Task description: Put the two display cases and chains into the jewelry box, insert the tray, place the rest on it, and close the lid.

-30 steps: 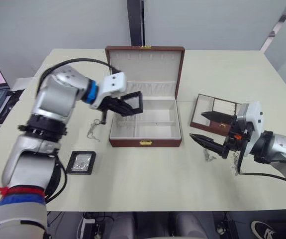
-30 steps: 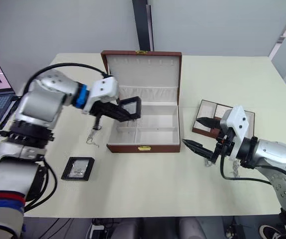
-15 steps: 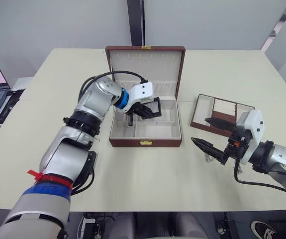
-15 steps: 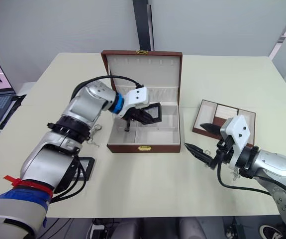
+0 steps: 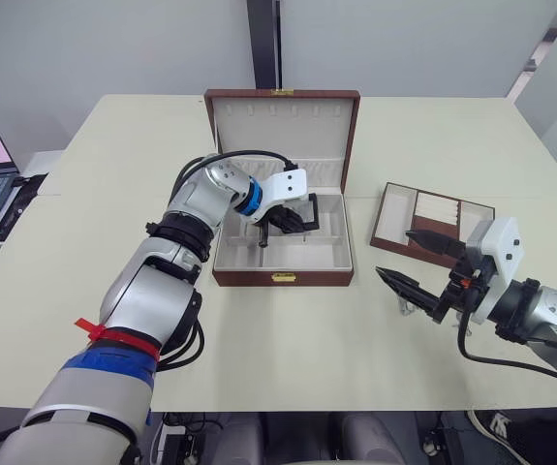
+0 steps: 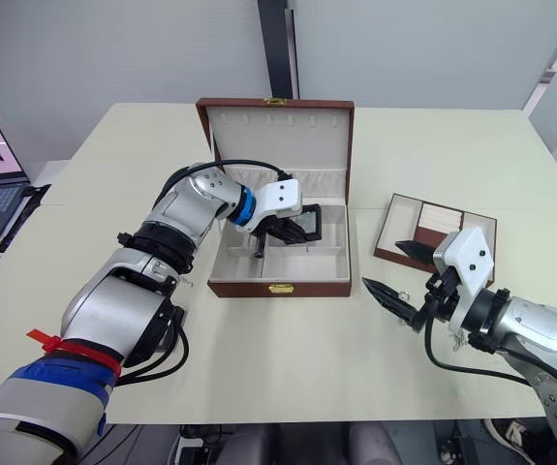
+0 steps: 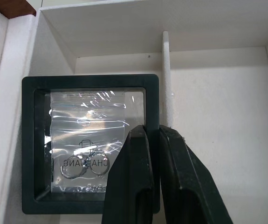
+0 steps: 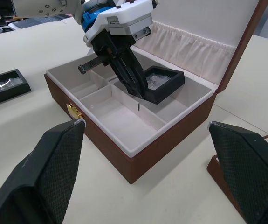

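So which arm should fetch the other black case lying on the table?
Left, probably: the second display case lies on the side of the jewelry box nearer that arm; the right gripper waits beyond the box.

Display case (image 8: 161, 83) inside jewelry box (image 5: 282, 277) at back right compartment, tray (image 5: 431, 221) right of box

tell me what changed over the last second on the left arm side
The left pincer, shut on the black square display case, carried it from above the left part of the open brown jewelry box to the right and down into a rear compartment. The case is not released. The right pincer stayed open near the brown compartment tray; the second black display case stayed on the table.
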